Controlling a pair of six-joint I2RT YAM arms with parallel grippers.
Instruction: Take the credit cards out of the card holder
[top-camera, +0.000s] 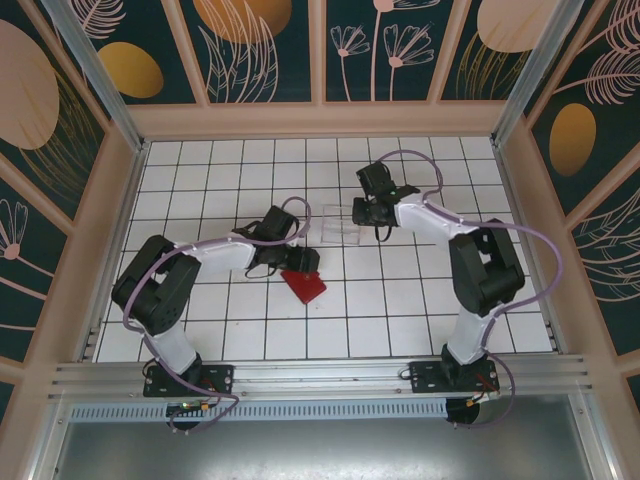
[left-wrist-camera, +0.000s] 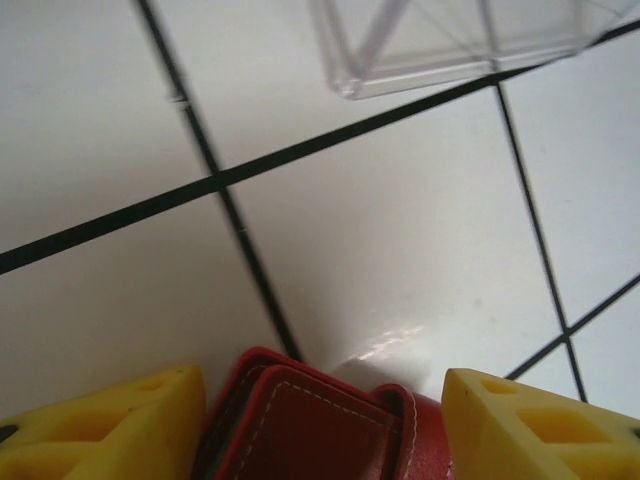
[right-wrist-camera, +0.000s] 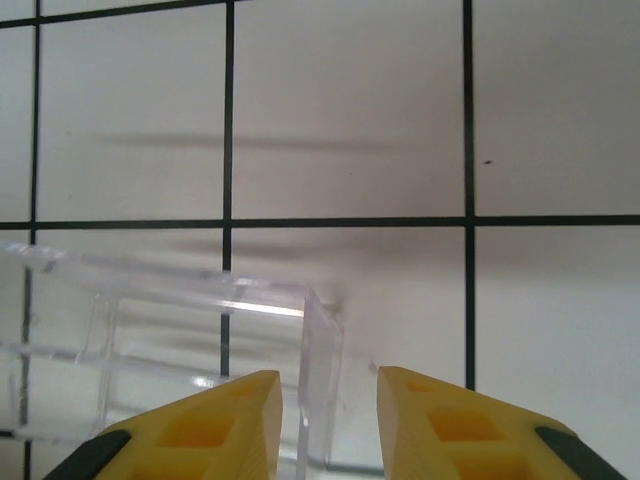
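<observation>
From above I see the card holder (top-camera: 308, 285) lying on the white tiled table (top-camera: 400, 310), a little left of centre and nearer the arms than the clear plastic stand (top-camera: 340, 225). Most of its red body sticks out toward me from under the left gripper (top-camera: 285, 258). On the left wrist camera, the holder's stitched red end fills the gap between the two yellow fingers (left-wrist-camera: 100, 430). One finger sits against each side of it, so I read that claw as pinching the holder across its width. A corner of the clear stand shows at the top of that view, apart from the holder. The right gripper (right-wrist-camera: 330, 420) is at the right end of the stand. Its yellow fingers (right-wrist-camera: 450, 430) are slightly spread, with the stand's thin end wall standing in the narrow gap between them.
</observation>
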